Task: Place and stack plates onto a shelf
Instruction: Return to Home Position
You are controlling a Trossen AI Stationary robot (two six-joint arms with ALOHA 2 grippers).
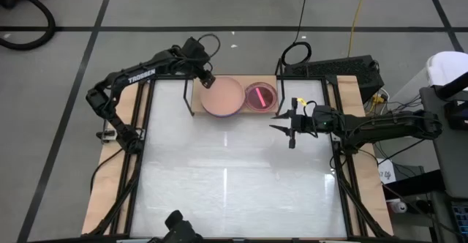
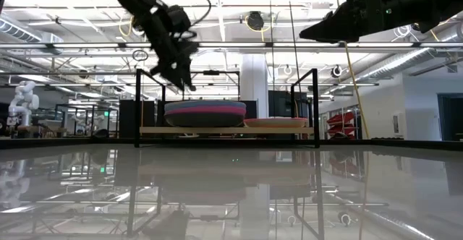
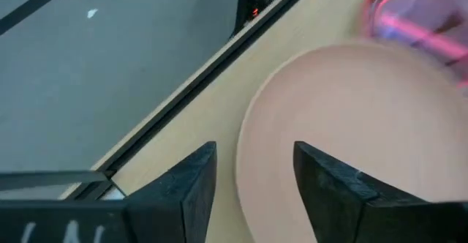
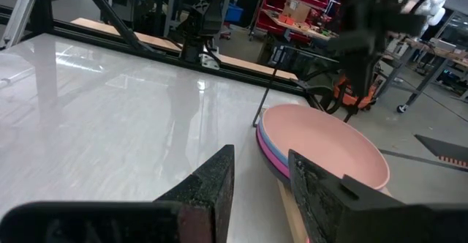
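A stack of plates topped by a pink one (image 1: 221,96) (image 2: 206,113) rests on the wooden shelf (image 2: 224,130) (image 3: 212,111) at the table's far side. Blue and magenta rims show beneath the pink plate (image 4: 322,144). To its right on the shelf lies a lower, smaller pile with a magenta-looking top (image 1: 260,96) (image 2: 275,122). My left gripper (image 1: 207,80) (image 2: 181,77) (image 3: 252,162) hangs open above the pink plate's far-left rim, clear of it. My right gripper (image 1: 285,122) (image 2: 325,30) (image 4: 263,166) is open, raised over the table right of the shelf.
Thin black uprights (image 2: 137,106) (image 2: 315,106) stand at the shelf's ends. The glossy white tabletop (image 1: 234,177) stretches in front of the shelf, framed by black rails (image 1: 142,140). Cables and a black box (image 1: 344,67) lie beyond the table's far right corner.
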